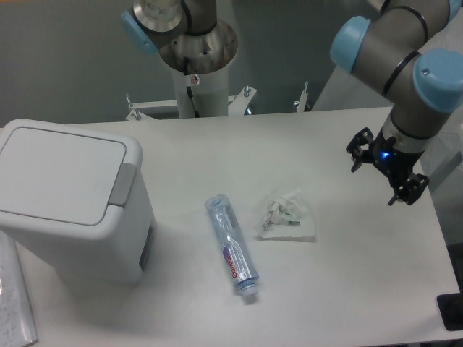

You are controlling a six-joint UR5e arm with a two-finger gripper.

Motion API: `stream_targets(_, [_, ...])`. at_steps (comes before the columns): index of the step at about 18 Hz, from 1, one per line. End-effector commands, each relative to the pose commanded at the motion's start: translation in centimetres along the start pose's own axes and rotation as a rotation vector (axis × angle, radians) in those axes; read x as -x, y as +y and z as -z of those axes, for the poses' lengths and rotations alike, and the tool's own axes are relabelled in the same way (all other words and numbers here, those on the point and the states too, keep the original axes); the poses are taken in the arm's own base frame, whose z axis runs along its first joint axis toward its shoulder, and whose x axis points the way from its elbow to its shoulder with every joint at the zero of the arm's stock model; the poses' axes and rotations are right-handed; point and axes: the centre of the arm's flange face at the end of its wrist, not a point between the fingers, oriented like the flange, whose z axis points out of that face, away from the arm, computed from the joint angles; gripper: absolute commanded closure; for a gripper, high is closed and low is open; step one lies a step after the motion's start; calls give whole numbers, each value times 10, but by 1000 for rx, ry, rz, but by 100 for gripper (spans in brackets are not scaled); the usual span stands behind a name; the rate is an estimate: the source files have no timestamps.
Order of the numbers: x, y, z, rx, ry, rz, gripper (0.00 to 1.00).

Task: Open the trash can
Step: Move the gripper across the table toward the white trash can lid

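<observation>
The white worktop [347,289] carries three loose items: one trash can, one plastic bottle and one crumpled wrapper. One trash can [69,199] stands upright at the left end of the worktop, near the back-left corner; it is a boxy white bin with rounded corners and is the largest object present. Its flat lid [58,173] lies closed, flush with the top of the body. One grey push tab [122,183] sits at the right edge of the lid, so the opening side of the bin faces right, toward the middle of the worktop, and the hinge side faces left. The lid's longer dimension runs roughly left to right, slightly skewed to the table edges. One robot arm [405,58] enters from the upper right, with blue caps on its joints. One clear plastic bottle [231,244] lies on its side near the centre, its long axis running from upper left to lower right, its cap end toward the front edge. One crumpled clear wrapper [288,215] rests just beside the bottle, on its right, apart from it. One gripper [383,168] hangs over the right side of the worktop, well apart from the bin; the fingers [405,189] hold nothing, and how far apart they stand cannot be told from this view.
</observation>
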Motion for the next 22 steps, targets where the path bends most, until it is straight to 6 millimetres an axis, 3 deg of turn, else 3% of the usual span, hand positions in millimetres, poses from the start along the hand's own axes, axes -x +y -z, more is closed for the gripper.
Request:
stream_targets(4, [-1, -5, 0, -2, 0, -11, 0])
stream_targets(8, [-7, -2, -12, -8, 27, -3, 0])
stream_targets(11, [-13, 5, -2, -18, 15, 16, 0])
stream_targets(15, [-28, 8, -4, -22, 31, 31, 0])
stream_targets(20, [-35, -23, 22, -188, 9, 387, 0])
stream_targets(22, [-37, -54, 28, -228, -15, 457, 0])
